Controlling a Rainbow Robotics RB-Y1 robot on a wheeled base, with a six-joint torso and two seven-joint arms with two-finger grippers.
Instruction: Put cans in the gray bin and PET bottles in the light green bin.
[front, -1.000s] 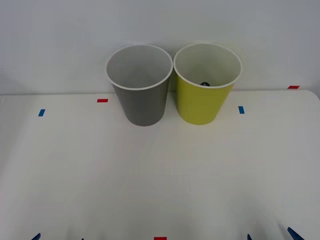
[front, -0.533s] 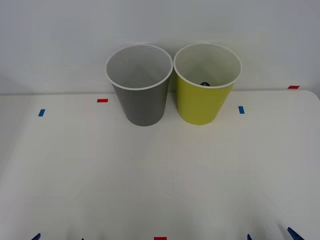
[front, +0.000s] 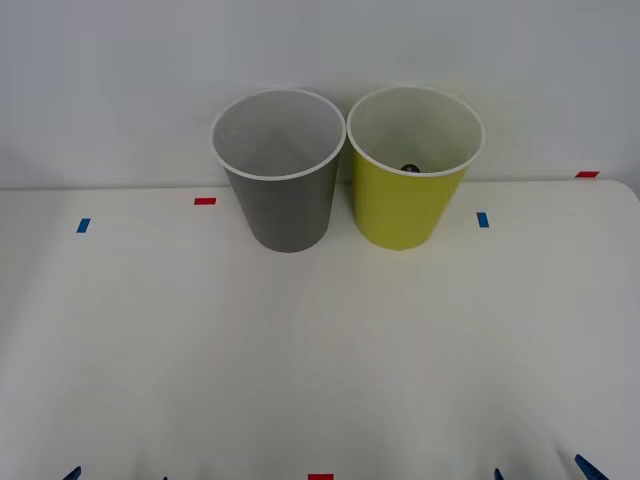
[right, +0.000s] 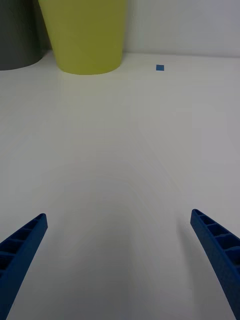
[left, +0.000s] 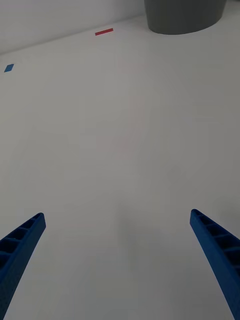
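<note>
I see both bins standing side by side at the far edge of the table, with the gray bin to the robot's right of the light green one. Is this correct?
Not quite. The front view shows the gray bin to the robot's left of the light green bin. The rest holds: both stand side by side at the table's far edge.

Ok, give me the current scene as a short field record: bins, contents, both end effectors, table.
gray bin: upright at the table's far edge, on the robot's left, inside looks empty
light green bin: upright beside the gray bin, on its right
light green bin contents: small dark object low inside, identity unclear
left end effector: open, over bare table, near edge
right end effector: open, over bare table, near edge
table: white, red and blue tape marks
</note>
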